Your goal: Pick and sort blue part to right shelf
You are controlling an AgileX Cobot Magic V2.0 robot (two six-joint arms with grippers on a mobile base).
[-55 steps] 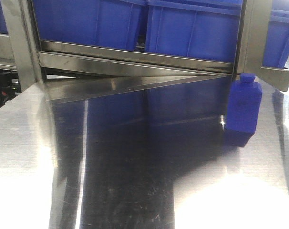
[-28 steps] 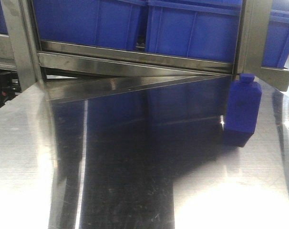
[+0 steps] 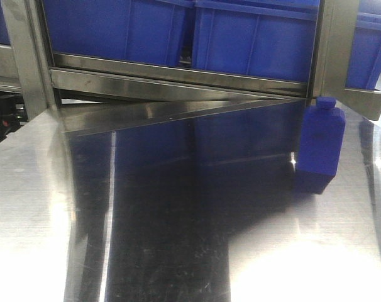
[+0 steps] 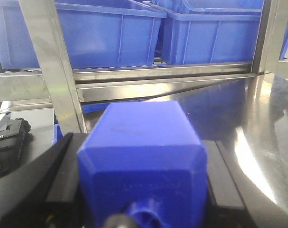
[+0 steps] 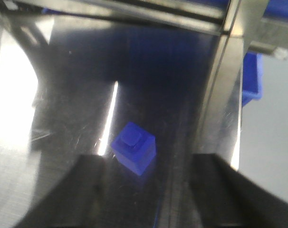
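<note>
**Left gripper loaded, right gripper poised over second part: pick step**

The left gripper is closed around the held blue part. Its dark fingers press both flanks and the capped end points back at the wrist camera. It is aimed at the shelf and sits in front of the front rail, short of it. The blue bins sit behind that rail, with nothing dropped in that I can see.

Toward the shelf's right end, the standing blue part is upright on the steel table. It is just in front of the shelf's right upright; I can't tell if they touch.

The right gripper hovers above this part, fingers spread wide and holding nothing. The part lies between them but left of centre. Neither gripper shows in the front view.

Judgement: this is the pick step for the standing part, and sorting is not yet done. The next move probably calls for shifting to centre on the part, descending straight and closing on its flat sides. The upright close by leaves little room.
</note>
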